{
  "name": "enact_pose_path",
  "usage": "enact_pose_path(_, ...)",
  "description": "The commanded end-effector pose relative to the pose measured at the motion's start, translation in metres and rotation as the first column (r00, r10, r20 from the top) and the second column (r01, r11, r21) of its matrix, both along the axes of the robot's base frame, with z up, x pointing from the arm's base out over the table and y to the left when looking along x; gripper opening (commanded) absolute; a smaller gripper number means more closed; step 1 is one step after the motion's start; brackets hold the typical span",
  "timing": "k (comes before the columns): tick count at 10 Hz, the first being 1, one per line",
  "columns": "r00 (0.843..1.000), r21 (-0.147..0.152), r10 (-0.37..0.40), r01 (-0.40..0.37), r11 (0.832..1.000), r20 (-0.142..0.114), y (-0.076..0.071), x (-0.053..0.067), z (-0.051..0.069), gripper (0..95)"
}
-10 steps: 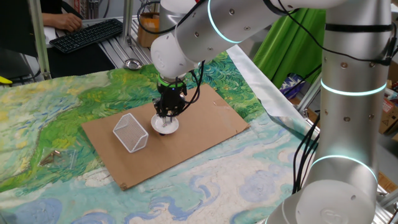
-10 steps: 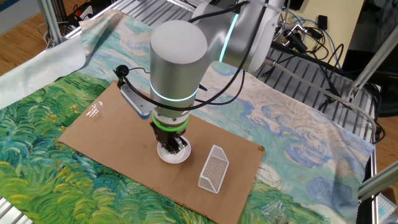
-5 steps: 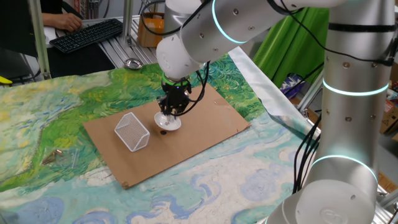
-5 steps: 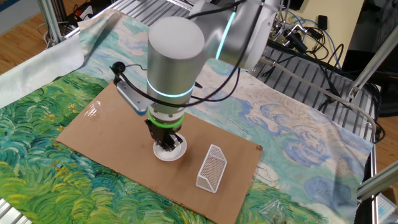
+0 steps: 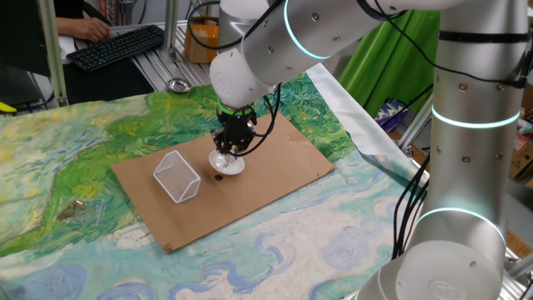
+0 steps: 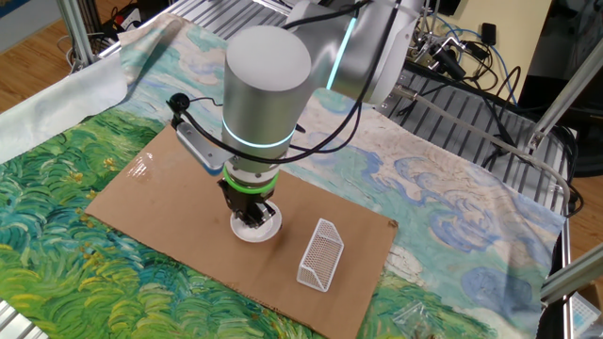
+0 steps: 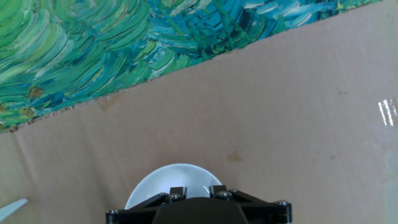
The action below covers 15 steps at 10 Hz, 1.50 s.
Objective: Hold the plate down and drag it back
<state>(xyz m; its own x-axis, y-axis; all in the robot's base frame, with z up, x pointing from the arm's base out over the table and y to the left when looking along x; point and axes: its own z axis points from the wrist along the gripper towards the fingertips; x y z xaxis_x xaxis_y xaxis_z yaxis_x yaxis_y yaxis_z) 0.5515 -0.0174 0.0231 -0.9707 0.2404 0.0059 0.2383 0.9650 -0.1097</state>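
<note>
The plate [image 5: 236,167], a small round white dish, lies on a brown cardboard sheet [image 5: 279,171] in the middle of the table. My gripper [image 5: 226,155] points straight down with its fingertips pressed into the plate's middle. The other fixed view shows the same contact, gripper [image 6: 251,217] on plate [image 6: 270,229]. In the hand view the plate [image 7: 160,182] shows as a white arc at the bottom edge. The gripper [image 7: 198,189] stands there with a narrow gap between its two fingers [image 7: 178,191], and nothing sits in that gap.
A white wire-mesh basket [image 5: 176,177] lies on its side on the cardboard just left of the plate, also basket [image 6: 320,255]. A small metal bowl [image 5: 176,84] and a keyboard [image 5: 117,46] sit beyond the painted cloth. The cardboard [image 7: 280,118] stretches ahead of the hand.
The gripper and the plate under it have slid a short way across the cardboard, away from the basket's side. The finger gap looks the same.
</note>
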Motion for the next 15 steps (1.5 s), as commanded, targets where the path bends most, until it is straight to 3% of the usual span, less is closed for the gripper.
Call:
enact_pose_path(1, 1.0, -0.005, 0.002, -0.002, 1.0, 0.002, -0.001, 0.0, 0.001, 19.0)
enact_pose_path(5, 1.0, -0.008, 0.003, -0.003, 1.0, 0.003, -0.003, 0.0, 0.001, 19.0)
enact_pose_path(15, 0.999, -0.018, 0.034, -0.034, 0.999, 0.008, -0.023, 0.003, 0.0, 19.0)
